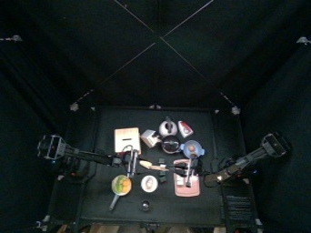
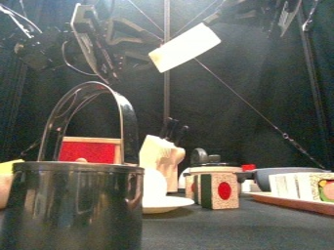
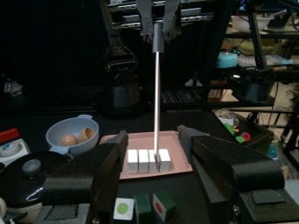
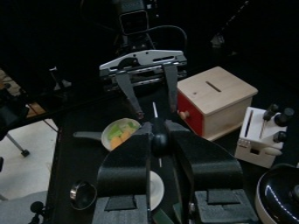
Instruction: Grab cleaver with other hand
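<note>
Left wrist view gives you the cue: the cleaver (image 3: 156, 79) hangs edge-on as a thin pale line straight ahead of the left gripper (image 3: 158, 150), whose jaws are spread wide w/ nothing between them. The right gripper (image 3: 158, 16) pinches the handle end and holds it well clear of the table (image 1: 104, 127). In the front view the blade sits upper middle of the frame, tilted.

To do the handover well, I'd say bring the left jaws in square to the flat of the blade, not its edge — close fully on it before you let the right jaws go, or it drops.

Beneath the right gripper sits the pink board (image 3: 146, 142) w/ white pieces on it, and a bowl of eggs (image 3: 73, 133) beside that. The black pot (image 2: 72, 200) fills the lower left of the front view, a red-and-white box (image 4: 216, 101) nearby. Nothing blocks the approach — the clutter below is only a drop risk.
</note>
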Tool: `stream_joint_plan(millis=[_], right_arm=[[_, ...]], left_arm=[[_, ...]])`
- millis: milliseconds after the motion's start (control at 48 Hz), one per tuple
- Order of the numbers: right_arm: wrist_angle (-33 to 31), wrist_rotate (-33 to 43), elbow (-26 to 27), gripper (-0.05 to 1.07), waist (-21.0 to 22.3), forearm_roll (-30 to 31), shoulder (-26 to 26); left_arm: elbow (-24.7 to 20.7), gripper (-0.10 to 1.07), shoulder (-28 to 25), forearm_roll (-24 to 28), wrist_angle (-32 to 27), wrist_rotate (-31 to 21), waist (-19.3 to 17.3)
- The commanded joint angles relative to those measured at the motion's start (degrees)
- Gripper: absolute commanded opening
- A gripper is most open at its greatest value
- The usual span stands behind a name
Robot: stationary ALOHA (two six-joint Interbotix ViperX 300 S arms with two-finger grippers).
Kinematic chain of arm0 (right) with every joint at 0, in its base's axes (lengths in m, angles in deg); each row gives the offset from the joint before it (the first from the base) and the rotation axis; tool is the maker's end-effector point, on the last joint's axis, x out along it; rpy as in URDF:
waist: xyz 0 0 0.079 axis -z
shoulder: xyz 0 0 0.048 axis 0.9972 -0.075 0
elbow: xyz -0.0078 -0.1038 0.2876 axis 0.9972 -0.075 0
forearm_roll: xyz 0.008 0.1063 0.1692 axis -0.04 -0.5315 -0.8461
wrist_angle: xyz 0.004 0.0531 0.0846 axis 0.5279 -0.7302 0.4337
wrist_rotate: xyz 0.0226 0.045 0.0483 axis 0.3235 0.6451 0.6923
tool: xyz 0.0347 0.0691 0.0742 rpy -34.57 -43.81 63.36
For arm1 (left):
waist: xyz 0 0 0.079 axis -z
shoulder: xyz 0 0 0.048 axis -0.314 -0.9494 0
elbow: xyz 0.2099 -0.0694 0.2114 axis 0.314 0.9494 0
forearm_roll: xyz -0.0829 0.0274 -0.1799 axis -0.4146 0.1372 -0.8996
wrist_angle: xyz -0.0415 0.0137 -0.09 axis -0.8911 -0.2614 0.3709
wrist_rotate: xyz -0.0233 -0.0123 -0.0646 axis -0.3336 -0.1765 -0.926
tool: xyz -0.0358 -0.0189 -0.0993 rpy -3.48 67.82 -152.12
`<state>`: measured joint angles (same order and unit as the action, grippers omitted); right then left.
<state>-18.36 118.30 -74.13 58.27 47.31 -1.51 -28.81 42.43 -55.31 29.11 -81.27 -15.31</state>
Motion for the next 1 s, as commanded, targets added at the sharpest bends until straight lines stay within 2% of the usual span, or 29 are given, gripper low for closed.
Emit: stream_joint_plan(millis=[0, 104, 354, 750, 979], right_arm=[[-0.3, 0.0, 0.4, 0.38, 0.1, 0.8, 1.4], [-0.3, 0.1, 0.1, 0.38, 0.0, 1.2, 1.8], [-0.3, 0.1, -0.3, 0.38, 0.0, 1.4, 1.9], [-0.3, 0.2, -0.9, 0.38, 0.0, 0.0, 1.9], [1.0, 0.2, -1.3, 0.39, 0.1, -1.3, 1.9]], left_arm=[[-1.2, 0.86, 0.2, 0.1, 0.6, -0.1, 0.0], [-1.2, 0.82, 0.2, 0.4, 0.6, -0.1, 0.0], [-1.3, 0.61, 0.2, 1.7, 1.3, -0.1, 0.0], [-1.4, 0.36, -0.8, 1.9, 4.0, -0.1, 0.0], [-1.4, 0.32, -1.6, 2.1, 4.8, 0.4, 0.0]])
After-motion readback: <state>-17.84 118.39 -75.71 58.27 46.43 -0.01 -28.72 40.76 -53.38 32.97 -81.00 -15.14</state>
